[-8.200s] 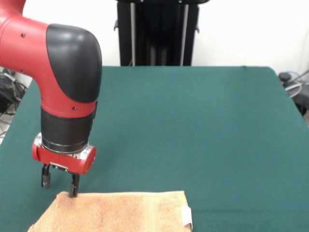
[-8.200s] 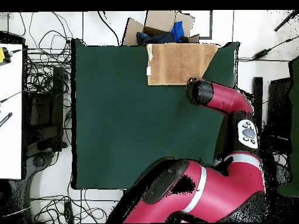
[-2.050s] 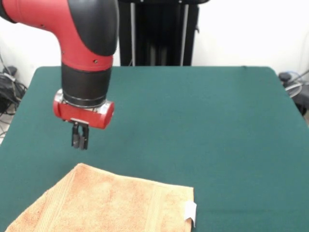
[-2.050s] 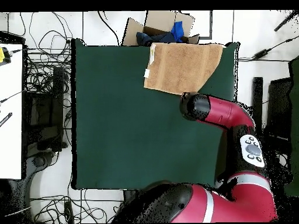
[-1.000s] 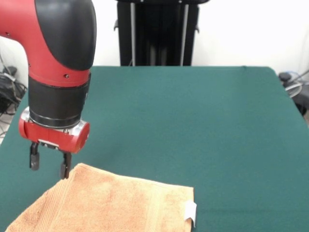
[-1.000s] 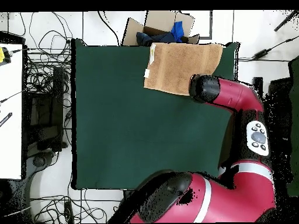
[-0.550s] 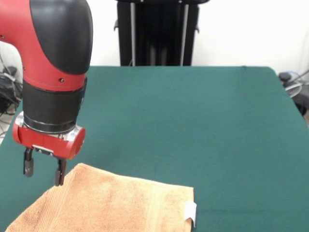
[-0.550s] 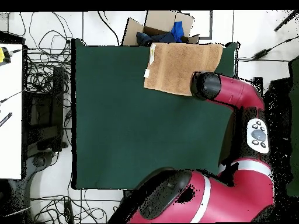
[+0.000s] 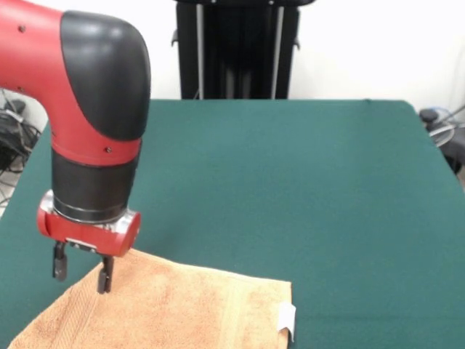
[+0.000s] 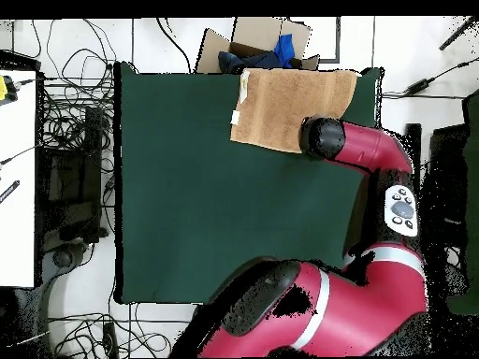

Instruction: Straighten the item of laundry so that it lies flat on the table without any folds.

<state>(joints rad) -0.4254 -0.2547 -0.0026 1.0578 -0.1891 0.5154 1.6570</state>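
The towel (image 9: 167, 309) is a peach-orange terry cloth and it lies at the 6 o'clock edge of the counter (image 9: 290, 189) in the front view, a little toward 7 o'clock. It is turned at an angle to the counter's edge, so its far corner points toward 11 o'clock. Its surface looks mostly smooth, with a woven border band along the left side and another near the right side. A white tag (image 9: 286, 318) sticks out from the right edge, at about 3 o'clock of the cloth. The lower part of the towel is cut off by the picture's edge.

In the overhead view the towel (image 10: 292, 107) is at the 12 o'clock edge of the green counter (image 10: 206, 206), with the tag side toward 9 o'clock.

The gripper (image 9: 81, 273) hangs over the far corner of the towel. The jaws are spread apart: one finger tip is over the towel corner, and the other is beside the cloth, over the green felt. I cannot tell if the tip touches the cloth. The red and black arm (image 9: 94, 123) rises from it toward 12 o'clock.

Beyond the counter, at 12 o'clock in the overhead view, a cardboard box (image 10: 253, 47) stands on the floor with blue cloth in it.
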